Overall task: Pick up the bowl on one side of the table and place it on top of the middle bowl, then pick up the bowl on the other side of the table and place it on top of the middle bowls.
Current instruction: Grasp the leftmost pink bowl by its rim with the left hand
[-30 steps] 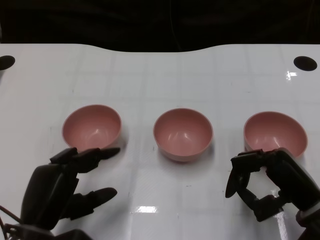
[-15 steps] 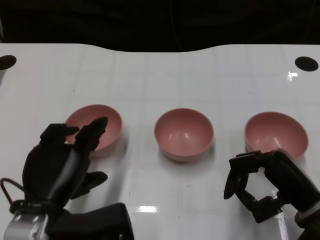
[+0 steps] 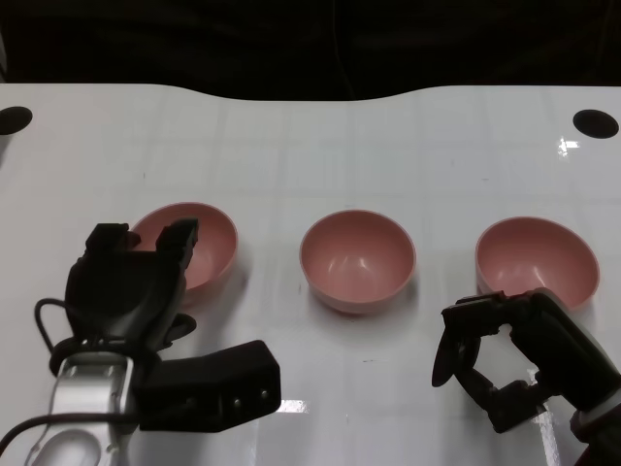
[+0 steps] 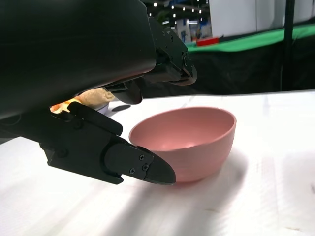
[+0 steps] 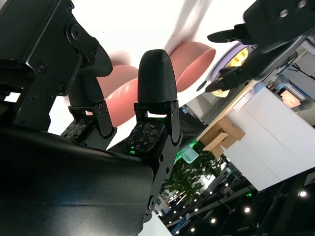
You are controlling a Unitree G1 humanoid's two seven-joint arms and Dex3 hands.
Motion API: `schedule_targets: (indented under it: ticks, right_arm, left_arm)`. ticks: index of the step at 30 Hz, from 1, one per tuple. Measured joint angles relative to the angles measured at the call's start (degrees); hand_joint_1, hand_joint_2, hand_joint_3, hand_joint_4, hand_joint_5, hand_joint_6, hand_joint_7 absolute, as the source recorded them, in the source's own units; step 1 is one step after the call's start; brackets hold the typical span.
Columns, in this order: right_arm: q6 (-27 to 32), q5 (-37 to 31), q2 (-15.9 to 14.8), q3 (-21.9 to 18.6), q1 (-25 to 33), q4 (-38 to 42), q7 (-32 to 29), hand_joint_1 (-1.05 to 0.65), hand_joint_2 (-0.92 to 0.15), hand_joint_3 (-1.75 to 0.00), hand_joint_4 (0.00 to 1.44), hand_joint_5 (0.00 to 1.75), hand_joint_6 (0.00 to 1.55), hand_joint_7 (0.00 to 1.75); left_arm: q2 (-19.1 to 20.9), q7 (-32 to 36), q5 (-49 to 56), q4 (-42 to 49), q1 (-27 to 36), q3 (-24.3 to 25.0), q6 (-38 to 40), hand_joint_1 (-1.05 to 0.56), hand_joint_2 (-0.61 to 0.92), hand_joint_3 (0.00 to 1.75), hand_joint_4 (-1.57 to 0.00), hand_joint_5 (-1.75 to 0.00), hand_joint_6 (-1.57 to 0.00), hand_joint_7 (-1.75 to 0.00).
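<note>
Three pink bowls are being faced across a white table [image 3: 291, 146] as the first pick-up is being lined up. The left hand [image 3: 131, 282] is being held spread and empty directly at the near side of the left bowl [image 3: 199, 243], with its upper fingers [image 3: 179, 238] being shown over the bowl's near rim. In the left wrist view the bowl [image 4: 189, 142] is being framed straight ahead, in the gap between the upper fingers [image 4: 170, 66] and the lower finger [image 4: 133, 164]; no contact is being shown, so the bowl is judged as not yet gripped.

The deciding relation is being read as this: the left bowl is lying just ahead of the left hand, upright with its mouth facing up, and the left hand is much the nearer of the two to it. A short advance and a closing of the fingers about the rim are judged to be what is called for.

The middle bowl [image 3: 357, 260] is standing apart to the far side of that hand, toward the other arm. The right hand [image 3: 514, 359] is being kept empty, fingers curled closed, just short of the right bowl [image 3: 534, 257].
</note>
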Motion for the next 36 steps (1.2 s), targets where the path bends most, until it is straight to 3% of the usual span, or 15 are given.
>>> schedule_targets:
  ticks: [11,17,23,25,26,27,28,29,32,34,36]
  right_arm:
    - [1.05,0.19,0.05,-0.03,0.76,-1.91,0.6,0.25,-0.07,-1.5,1.0,1.42,1.03,1.14]
    - [1.45,0.17,0.07,-0.02,0.88,-2.06,0.66,0.28,-0.07,-1.47,1.01,1.39,1.03,1.13]
    - [1.11,0.12,0.07,-0.03,0.78,-1.82,0.63,0.28,-0.07,-1.46,1.03,1.34,1.04,1.1]
    - [1.02,0.12,0.07,-0.04,0.76,-1.61,0.63,0.29,-0.07,-1.46,1.03,1.33,1.05,1.1]
    - [1.0,0.12,0.07,-0.04,0.75,-1.45,0.61,0.29,-0.07,-1.46,1.04,1.33,1.05,1.09]
    - [0.99,0.12,0.07,-0.04,0.74,-1.31,0.61,0.29,-0.07,-1.46,1.05,1.33,1.06,1.09]
    - [0.99,0.12,0.07,-0.04,0.72,-1.15,0.61,0.29,-0.07,-1.46,1.05,1.33,1.06,1.09]
    - [0.98,0.12,0.07,-0.04,0.69,-0.99,0.6,0.3,-0.07,-1.46,1.05,1.33,1.06,1.09]
    - [0.89,0.07,0.07,-0.04,0.56,-0.67,0.59,0.3,-0.06,-1.46,1.05,1.33,1.06,1.08]
    - [0.68,0.07,0.08,-0.04,0.45,-0.38,0.57,0.3,-0.06,-1.47,1.05,1.32,1.07,1.08]
    - [0.51,0.07,0.08,-0.04,0.44,0.0,0.57,0.3,-0.06,-1.47,1.05,1.32,1.07,1.08]
  left_arm:
    - [-0.53,-0.89,-1.19,12.68,-7.63,-5.62,2.44,-0.55,0.92,0.09,-0.36,-0.33,-0.37,-0.01]
    - [-0.96,1.02,-4.09,22.08,-11.66,-7.68,0.36,-0.52,0.92,0.12,-0.52,-0.26,-0.46,-0.03]
    - [-1.21,4.74,-6.83,32.82,-17.56,-9.43,-3.11,-0.42,0.92,0.25,-0.81,-0.31,-0.72,-0.08]
    - [-1.19,8.96,-8.21,35.68,-18.26,-9.61,-6.0,-0.36,0.92,0.22,-0.92,-0.54,-0.91,-0.1]
    - [-1.2,11.81,-8.48,37.09,-18.36,-9.74,-7.64,-0.35,0.92,0.18,-0.84,-1.12,-1.04,-0.13]
    - [-1.15,14.52,-8.72,38.31,-18.47,-9.87,-9.22,-0.35,0.92,0.16,-0.84,-1.43,-1.1,-0.15]
    - [-1.09,16.9,-9.06,39.32,-18.56,-9.97,-10.53,-0.34,0.92,0.17,-0.84,-1.58,-1.14,-0.16]
    - [-0.99,18.8,-9.42,39.91,-18.58,-10.03,-11.64,-0.33,0.92,0.14,-0.86,-1.68,-1.18,-0.19]
    - [-0.59,21.97,-10.27,40.1,-18.59,-10.08,-13.58,-0.31,0.91,0.1,-0.86,-1.74,-1.19,-0.23]
    - [-0.31,22.85,-10.37,39.81,-18.6,-10.17,-14.0,-0.29,0.92,0.11,-0.84,-1.74,-1.01,-0.65]
    - [-0.11,22.99,-10.4,39.41,-18.68,-10.35,-14.14,-0.29,0.92,0.11,-0.84,-1.75,-0.95,-0.78]
